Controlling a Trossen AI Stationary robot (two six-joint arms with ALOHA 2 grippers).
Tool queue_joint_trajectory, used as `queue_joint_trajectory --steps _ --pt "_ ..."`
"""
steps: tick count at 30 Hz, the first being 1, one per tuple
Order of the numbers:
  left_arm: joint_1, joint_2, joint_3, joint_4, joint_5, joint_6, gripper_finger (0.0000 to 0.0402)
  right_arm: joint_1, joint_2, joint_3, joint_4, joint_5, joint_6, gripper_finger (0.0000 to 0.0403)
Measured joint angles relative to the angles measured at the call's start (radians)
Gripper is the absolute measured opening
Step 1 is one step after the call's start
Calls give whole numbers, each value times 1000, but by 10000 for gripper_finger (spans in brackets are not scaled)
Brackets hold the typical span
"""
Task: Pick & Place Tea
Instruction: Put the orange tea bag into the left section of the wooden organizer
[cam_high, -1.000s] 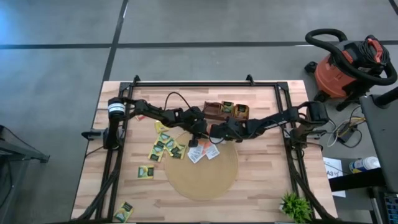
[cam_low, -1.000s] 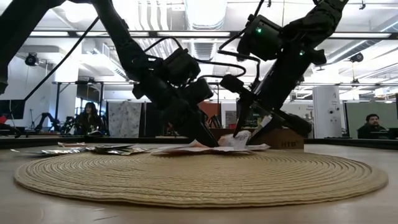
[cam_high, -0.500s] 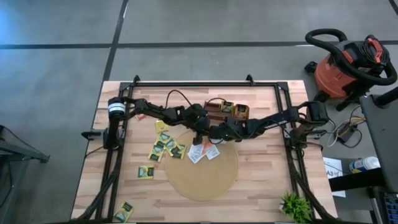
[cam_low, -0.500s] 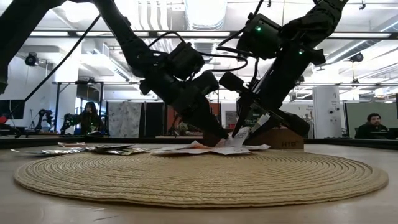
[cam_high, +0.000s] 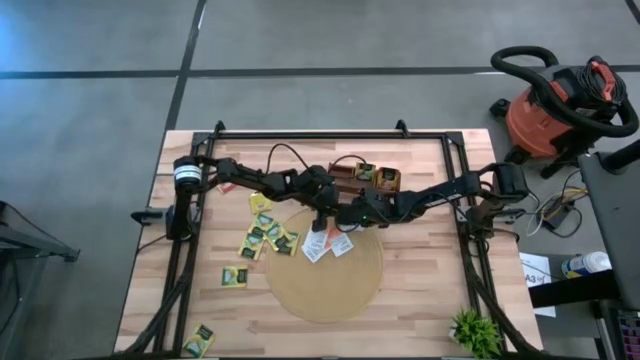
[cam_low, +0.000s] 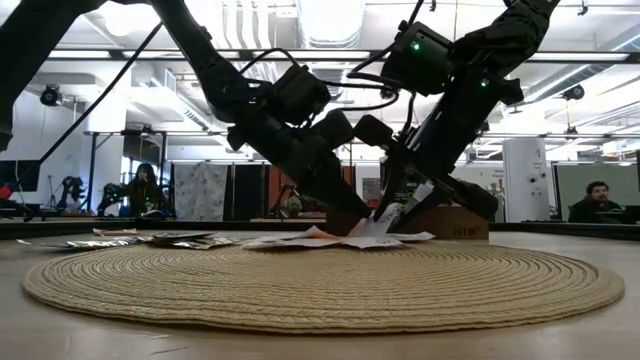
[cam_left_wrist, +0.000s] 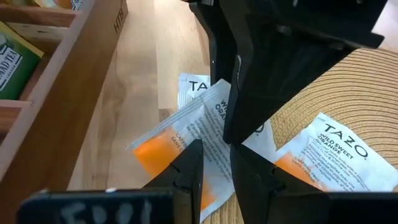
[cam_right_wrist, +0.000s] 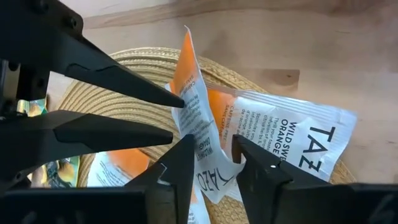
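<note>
My right gripper (cam_right_wrist: 211, 163) has its 2 fingers closing around an upturned white-and-orange paper tea sachet (cam_right_wrist: 194, 115) at the far edge of the round woven tan mat (cam_high: 325, 290). It stands on edge between the fingers, long axis running away from the wrist. My left gripper (cam_left_wrist: 216, 168), fingers narrowly apart and empty, hovers just beside it over the flat sachets, so the right is nearer.

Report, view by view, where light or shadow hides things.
Low view: ceiling lights behind turn both arms into silhouettes; only the pale sachets on the mat stand out. Right wrist view: even light on the upright sachet between the fingers of the right gripper. Left wrist view: the right arm, a dark bulk, covers some sachets. High view: even light on the table.
</note>
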Motion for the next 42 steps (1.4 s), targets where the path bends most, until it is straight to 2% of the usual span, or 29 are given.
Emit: queue_joint_trajectory --steps 10,15,18,23,27,31,39,42 --pt "0 0 -1 -91 0 -29 76 -8 -23 2 0 -1 -91 14" --pt "0 -2 -1 -90 0 -32 76 -36 -76 23 -25 -27 -168 10" --pt "-1 -25 -2 -92 -17 -54 76 -54 -109 50 -145 -93 -238 9" --pt "2 -104 -2 -84 -49 -57 76 -76 -156 92 -362 -261 -461 9" --pt "5 -166 -2 -43 -53 -46 76 -96 -184 122 -417 -446 -694 9" --pt "6 -183 18 -2 21 -48 76 -109 -188 167 -435 -575 -930 9" --pt "8 -177 79 -43 121 -81 76 -168 -131 319 -721 -587 -1183 8" --pt "7 -177 82 -44 139 -99 76 -186 -106 365 -772 -588 -1263 8"
